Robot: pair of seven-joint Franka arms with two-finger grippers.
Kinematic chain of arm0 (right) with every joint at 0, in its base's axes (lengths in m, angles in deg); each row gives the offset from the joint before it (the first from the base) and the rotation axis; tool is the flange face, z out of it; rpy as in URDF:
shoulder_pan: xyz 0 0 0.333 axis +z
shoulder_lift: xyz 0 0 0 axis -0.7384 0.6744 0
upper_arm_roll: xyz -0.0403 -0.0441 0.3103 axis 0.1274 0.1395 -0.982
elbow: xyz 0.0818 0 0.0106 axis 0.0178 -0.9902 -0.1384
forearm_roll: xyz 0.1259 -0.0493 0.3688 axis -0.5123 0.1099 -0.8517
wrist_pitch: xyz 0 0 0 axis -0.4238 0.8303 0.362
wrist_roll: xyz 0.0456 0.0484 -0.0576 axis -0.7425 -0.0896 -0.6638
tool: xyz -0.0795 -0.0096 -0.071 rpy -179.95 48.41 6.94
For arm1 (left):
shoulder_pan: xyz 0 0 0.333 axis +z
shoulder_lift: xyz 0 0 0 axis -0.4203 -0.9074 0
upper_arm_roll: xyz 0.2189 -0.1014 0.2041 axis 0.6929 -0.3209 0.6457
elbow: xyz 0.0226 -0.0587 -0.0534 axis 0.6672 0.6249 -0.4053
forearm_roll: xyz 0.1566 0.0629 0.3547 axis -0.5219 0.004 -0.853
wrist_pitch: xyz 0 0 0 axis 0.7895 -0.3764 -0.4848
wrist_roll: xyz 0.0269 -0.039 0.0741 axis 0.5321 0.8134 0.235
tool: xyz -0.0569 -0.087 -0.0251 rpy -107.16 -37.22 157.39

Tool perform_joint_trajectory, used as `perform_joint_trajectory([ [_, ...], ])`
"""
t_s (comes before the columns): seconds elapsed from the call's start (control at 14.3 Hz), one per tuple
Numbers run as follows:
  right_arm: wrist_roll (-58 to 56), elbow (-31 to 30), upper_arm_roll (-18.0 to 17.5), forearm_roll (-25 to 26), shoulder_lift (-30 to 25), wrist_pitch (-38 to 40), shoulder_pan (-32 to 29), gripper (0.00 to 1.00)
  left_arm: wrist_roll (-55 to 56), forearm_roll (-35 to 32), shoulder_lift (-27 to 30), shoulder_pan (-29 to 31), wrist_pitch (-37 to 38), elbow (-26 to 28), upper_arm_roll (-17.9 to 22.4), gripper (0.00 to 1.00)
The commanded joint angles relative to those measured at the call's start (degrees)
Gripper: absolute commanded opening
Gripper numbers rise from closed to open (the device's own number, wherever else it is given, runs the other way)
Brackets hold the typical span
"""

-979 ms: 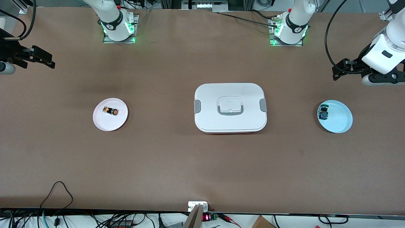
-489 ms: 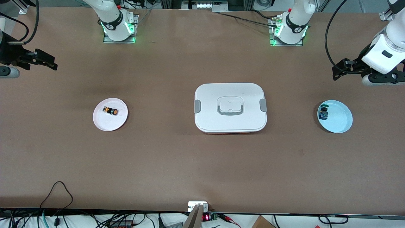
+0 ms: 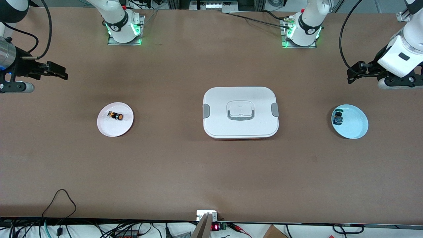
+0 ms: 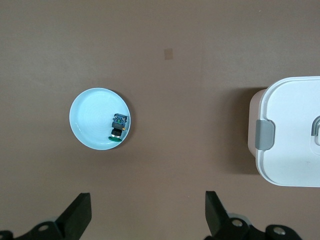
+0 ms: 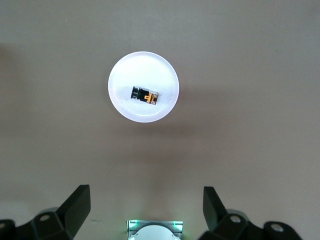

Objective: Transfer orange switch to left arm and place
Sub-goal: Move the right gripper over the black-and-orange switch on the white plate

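Observation:
The orange switch (image 3: pixel 116 116) lies on its side on a small white plate (image 3: pixel 109 127) toward the right arm's end of the table. It also shows in the right wrist view (image 5: pixel 145 95) on the plate (image 5: pixel 150 67). My right gripper (image 3: pixel 62 75) is open and empty, up over bare table at that end, apart from the plate; it also shows in its wrist view (image 5: pixel 146 190). The white box (image 3: pixel 240 96) stands mid-table, lid on. My left gripper (image 3: pixel 351 76) is open and empty over the table at the left arm's end; its wrist view shows it too (image 4: pixel 147 195).
A light blue plate (image 3: pixel 356 125) at the left arm's end holds a small dark component with blue and green parts (image 3: pixel 337 118). The left wrist view shows that plate (image 4: pixel 92 112), the component (image 4: pixel 118 127) and the box's end (image 4: pixel 292 132). Both arm bases stand along the table's robot edge.
My right gripper has moved down a little at the table's end, still open. The left arm, the switch and the box have not moved.

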Motion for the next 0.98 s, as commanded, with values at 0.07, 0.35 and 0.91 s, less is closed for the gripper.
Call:
perform_joint_trajectory([
  [0.07, 0.5, 1.1, -0.2, 1.1, 3.6, -3.8, 1.4, 1.00, -0.1, 0.6, -0.4, 0.0, 1.3, -1.4, 0.0, 1.00],
  [0.35, 0.5, 1.1, -0.1, 1.1, 7.8, -7.7, 1.2, 1.00, 0.0, 0.5, -0.4, 0.0, 1.3, -1.4, 0.0, 1.00],
  [0.91, 0.7, -7.0, -0.2, 0.1, 11.4, -19.7, 1.3, 1.00, 0.0, 0.5, -0.4, 0.0, 1.3, -1.4, -0.1, 1.00],
])
